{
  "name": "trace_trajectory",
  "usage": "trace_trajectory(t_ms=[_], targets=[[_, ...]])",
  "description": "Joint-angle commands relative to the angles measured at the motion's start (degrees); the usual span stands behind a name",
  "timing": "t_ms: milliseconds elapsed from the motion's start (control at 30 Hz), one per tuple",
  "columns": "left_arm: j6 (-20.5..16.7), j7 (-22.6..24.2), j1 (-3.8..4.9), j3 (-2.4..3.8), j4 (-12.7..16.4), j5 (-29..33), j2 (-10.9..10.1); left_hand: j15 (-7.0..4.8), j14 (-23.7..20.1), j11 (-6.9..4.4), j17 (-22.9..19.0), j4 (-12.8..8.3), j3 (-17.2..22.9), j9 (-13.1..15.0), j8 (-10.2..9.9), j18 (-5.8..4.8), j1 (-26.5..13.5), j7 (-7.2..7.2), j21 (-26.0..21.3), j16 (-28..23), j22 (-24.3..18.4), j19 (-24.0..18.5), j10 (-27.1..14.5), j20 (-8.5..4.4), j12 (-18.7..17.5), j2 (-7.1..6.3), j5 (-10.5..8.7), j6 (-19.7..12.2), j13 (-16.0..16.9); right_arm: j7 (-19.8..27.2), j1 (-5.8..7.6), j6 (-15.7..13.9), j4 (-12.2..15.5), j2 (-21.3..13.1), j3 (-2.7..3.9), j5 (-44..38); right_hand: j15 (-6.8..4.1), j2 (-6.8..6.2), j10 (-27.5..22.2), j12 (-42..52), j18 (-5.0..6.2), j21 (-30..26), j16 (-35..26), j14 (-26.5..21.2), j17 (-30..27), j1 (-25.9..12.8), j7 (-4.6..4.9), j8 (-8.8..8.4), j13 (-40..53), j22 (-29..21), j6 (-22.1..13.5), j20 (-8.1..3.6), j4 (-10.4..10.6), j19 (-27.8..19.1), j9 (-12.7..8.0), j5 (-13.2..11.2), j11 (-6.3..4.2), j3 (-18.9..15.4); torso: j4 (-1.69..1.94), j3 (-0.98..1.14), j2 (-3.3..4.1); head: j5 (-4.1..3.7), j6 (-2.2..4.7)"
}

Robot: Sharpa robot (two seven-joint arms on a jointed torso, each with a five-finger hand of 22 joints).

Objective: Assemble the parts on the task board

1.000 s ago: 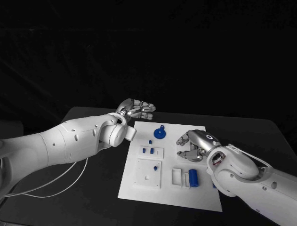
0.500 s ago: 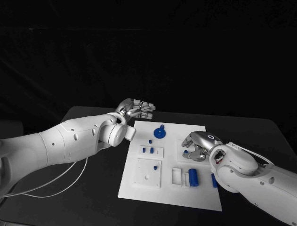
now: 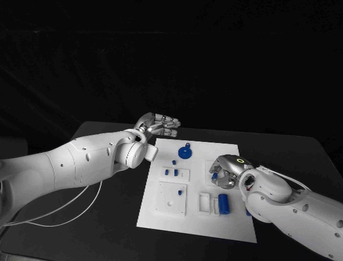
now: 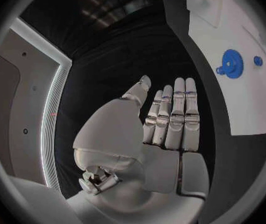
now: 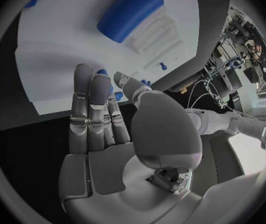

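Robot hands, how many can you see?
2. The left hand hovers past the task board's far-left corner. The right hand is over the board's right side.

Right hand (image 3: 224,172) covers part of the task board (image 3: 194,219) near its right edge; a small blue part shows at its fingers. Right forearm hides part of the board's right edge and most of a blue part (image 3: 247,211) there. Small blue parts (image 3: 170,173) by the board's left side too small to identify.
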Motion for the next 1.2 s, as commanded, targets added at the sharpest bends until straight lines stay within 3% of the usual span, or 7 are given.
trace_trajectory(t_ms=[33,333,467,900,1200], targets=[[0.7,0.9,0.11,0.07,0.2,0.3,0.0,0.06,-0.4,-0.15,0.1,0.0,-0.3,0.1,0.2,-0.18,0.0,-0.14,0.1,-0.1,-0.1,0.0,-0.4,0.19,0.0,0.44,-0.19,-0.4,0.0,0.4,0.01,0.6,-0.6,0.3,-0.13,-0.7,0.28,0.2,0.9,-0.2,0.17,0.2,0.2,-0.1,0.0,-0.6,0.01,-0.06,0.0,0.2,0.7,0.03,-0.1,1.9,0.0,-0.7,-0.18,1.6,-0.03,-0.03,0.0,0.08,-0.05],[0.8,0.9,0.11,0.07,0.2,0.3,-0.1,0.06,-0.4,-0.15,0.1,0.0,-0.3,0.1,0.2,-0.18,0.0,-0.14,0.1,-0.1,-0.1,0.0,-0.4,0.19,0.0,0.44,-0.19,-0.4,0.0,0.9,-0.01,-0.7,-1.4,1.1,-0.35,-0.5,-0.14,0.99,3.8,-0.1,-0.23,0.5,0.4,-0.1,0.3,-0.9,-0.33,-0.02,0.0,0.8,3.6,-0.35,0.1,1.9,0.0,-1.7,-0.97,4.5,-0.08,0.0,-0.03,0.21,-0.26],[0.8,0.8,0.11,0.07,0.2,0.3,-0.1,0.08,-0.4,-0.14,0.1,-0.1,-0.5,0.1,0.2,-0.17,-0.1,-0.15,0.1,-0.1,-0.4,0.1,-0.4,0.22,0.0,0.58,-0.19,-0.4,0.1,0.2,-0.02,-1.2,-1.6,1.1,-0.39,-1.4,-0.63,2.23,6.1,-0.1,-0.58,0.8,0.6,-0.1,0.5,0.2,-0.55,-0.07,0.1,1.4,5.1,-0.87,-0.7,1.8,0.1,-4.3,-1.57,6.5,-0.09,-0.01,-0.02,0.2,-0.28],[0.9,0.7,0.11,0.07,0.1,0.3,-0.2,0.09,-0.4,-0.13,0.1,-0.1,-0.6,0.1,0.2,-0.17,-0.1,-0.15,0.1,-0.1,-0.5,0.1,-0.5,0.23,0.0,0.59,-0.2,-0.4,0.0,0.0,-0.02,-3.5,-1.8,1.0,-0.44,-3.2,-1.62,3.56,10.5,-0.1,-0.98,1.7,0.5,-0.4,1.1,2.4,-1.47,-0.02,0.2,3.8,8.4,-1.99,-3.9,0.8,0.2,-5.9,-2.67,10.1,-0.11,0.0,-0.03,0.25,-0.35],[0.9,0.6,0.11,0.07,0.1,0.3,-0.3,0.09,-0.4,-0.13,0.1,-0.1,-0.6,0.1,0.2,-0.17,-0.1,-0.15,0.1,-0.1,-0.5,0.1,-0.5,0.23,0.0,0.59,-0.2,-0.4,0.0,0.5,-0.03,-6.1,-0.8,0.4,-0.44,-4.0,-2.06,3.63,12.6,0.0,-1.36,2.2,0.0,-0.2,1.5,2.1,-1.93,0.0,0.3,5.5,9.8,-2.5,-4.6,0.4,0.3,-5.9,-3.19,11.1,-0.08,0.0,-0.02,0.29,-0.35]])
